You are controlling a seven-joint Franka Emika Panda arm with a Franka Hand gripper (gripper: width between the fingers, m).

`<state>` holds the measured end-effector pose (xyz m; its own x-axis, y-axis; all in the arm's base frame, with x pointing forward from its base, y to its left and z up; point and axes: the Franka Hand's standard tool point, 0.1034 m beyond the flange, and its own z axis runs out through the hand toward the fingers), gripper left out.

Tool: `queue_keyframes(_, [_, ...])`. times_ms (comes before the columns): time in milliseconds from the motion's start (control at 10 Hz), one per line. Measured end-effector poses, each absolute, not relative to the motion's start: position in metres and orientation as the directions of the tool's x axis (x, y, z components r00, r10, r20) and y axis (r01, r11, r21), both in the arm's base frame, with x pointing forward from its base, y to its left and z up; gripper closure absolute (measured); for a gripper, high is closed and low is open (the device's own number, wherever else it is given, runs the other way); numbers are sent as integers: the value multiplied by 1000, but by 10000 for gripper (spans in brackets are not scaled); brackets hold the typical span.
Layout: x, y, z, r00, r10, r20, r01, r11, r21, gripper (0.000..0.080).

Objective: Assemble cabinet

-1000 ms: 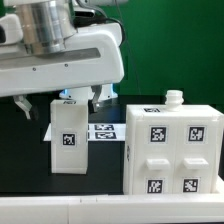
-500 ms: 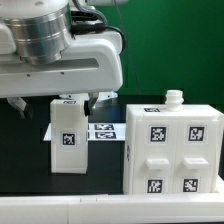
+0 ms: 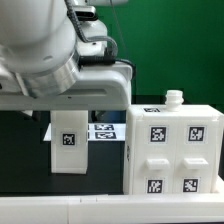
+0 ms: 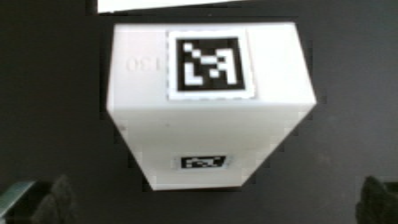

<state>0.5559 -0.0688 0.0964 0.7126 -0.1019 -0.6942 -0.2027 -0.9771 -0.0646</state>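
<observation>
Green backdrop (image 3: 180,50) stands behind a black table (image 3: 20,175). The cabinet (image 3: 172,150), a large white box, stands upright at the exterior view's right, with four square tags on its panelled front face and a small round peg (image 3: 173,98) on its top. A small white block (image 3: 68,140) stands upright at the exterior view's left, apart from the cabinet, with one tag on its front (the wrist view shows a second tag on its top). The marker board (image 3: 105,130) lies flat on the table, farther back, between the two. The arm (image 3: 60,50) fills the upper left, directly over the block. On the gripper (image 4: 206,200), the fingers (image 4: 36,200) are spread wide, one on each side of the block, clear of its sides.
</observation>
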Motion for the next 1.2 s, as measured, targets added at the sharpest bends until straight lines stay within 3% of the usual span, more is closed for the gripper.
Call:
queue_keyframes(200, [533, -65, 96, 569, -105, -816, -280, -957, -73, 3])
queue_keyframes(600, [534, -65, 90, 569, -113, -815, -280, -958, -63, 3])
queue_keyframes(1200, [515, -64, 51, 548, -120, -828, -282, -958, -48, 3])
